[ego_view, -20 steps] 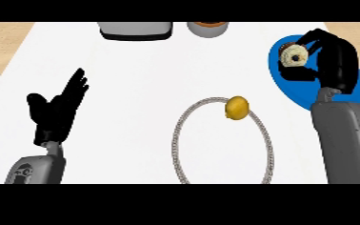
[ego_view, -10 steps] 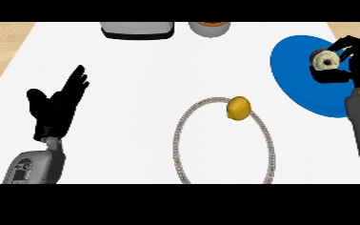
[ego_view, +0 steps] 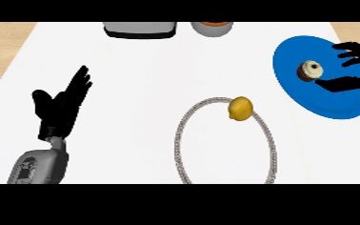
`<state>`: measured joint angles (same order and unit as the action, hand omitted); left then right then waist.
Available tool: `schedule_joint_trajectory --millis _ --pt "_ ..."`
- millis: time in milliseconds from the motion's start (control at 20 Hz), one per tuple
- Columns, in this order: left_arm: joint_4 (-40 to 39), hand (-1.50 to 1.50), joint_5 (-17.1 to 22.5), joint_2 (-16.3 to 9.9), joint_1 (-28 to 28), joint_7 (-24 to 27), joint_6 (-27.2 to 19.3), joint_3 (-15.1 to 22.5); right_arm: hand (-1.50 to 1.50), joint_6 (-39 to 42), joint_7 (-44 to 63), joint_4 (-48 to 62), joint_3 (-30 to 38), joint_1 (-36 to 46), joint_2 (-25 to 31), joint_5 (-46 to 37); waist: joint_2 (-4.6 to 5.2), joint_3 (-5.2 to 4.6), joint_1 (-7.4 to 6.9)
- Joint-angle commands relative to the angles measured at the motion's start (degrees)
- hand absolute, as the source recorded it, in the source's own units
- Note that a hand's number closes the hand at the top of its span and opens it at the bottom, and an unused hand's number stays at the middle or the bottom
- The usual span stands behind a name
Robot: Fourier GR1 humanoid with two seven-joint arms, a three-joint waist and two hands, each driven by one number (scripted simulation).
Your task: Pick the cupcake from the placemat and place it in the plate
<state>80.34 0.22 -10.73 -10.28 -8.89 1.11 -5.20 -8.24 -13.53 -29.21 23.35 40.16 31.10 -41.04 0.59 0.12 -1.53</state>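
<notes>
The cupcake (ego_view: 309,70), pale on top with a brown base, lies on the blue plate (ego_view: 309,100) at the right. My right hand (ego_view: 343,83) comes in from the right edge. Its thumb reaches to just below the cupcake and its fingers (ego_view: 349,53) spread above and to the right of it, not curled round it. The placemat (ego_view: 181,138), a white disc with a grey beaded rim, lies at the lower middle. A yellow lemon (ego_view: 240,108) sits on its upper right rim. My left hand (ego_view: 60,106) rests open at the left, fingers up.
A grey and black appliance (ego_view: 139,29) stands at the counter's far edge. A grey cup with a brown top (ego_view: 211,27) is beside it. The wooden edge (ego_view: 14,38) shows at the far left.
My right hand has drawn back to the right, from over the cupcake to the picture's edge. The cupcake, held in my right hand before, has been set down on the blue plate. The left hand has not moved.
</notes>
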Motion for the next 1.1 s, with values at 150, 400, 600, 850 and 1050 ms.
schedule_joint_trajectory --millis 150,400,600,850,1050 --pt "0.02 0.0 -0.4 0.94 0.85 1.0 -0.11 0.53 -1.5 -3.07 -16.45 1.98 4.14 1.46 0.73 5.46 -0.19 0.01 0.48" --pt "1.72 0.0 -0.34 0.51 1.3 -1.54 -0.8 0.01 -1.5 6.56 -22.5 -2.84 8.48 3.85 -1.48 14.81 -0.91 -0.08 1.53" --pt "2.14 0.0 0.04 -0.12 1.03 -2.53 -0.1 -0.32 -1.5 10.9 -12.74 -3.58 11.44 5.05 -2.04 20.04 -0.9 -0.15 1.86" --pt "1.09 0.0 -0.63 -0.45 -1.93 -3.55 -0.75 -0.49 -1.5 23.81 -7.93 0.71 13.99 4.8 1.1 25.78 -0.57 -0.08 1.69" --pt "-1.73 0.0 1.02 -0.48 0.6 1.69 1.28 -2.16 -1.5 29.68 -12.9 1.18 15.27 -0.55 5.27 29.02 -0.42 -0.09 1.35"
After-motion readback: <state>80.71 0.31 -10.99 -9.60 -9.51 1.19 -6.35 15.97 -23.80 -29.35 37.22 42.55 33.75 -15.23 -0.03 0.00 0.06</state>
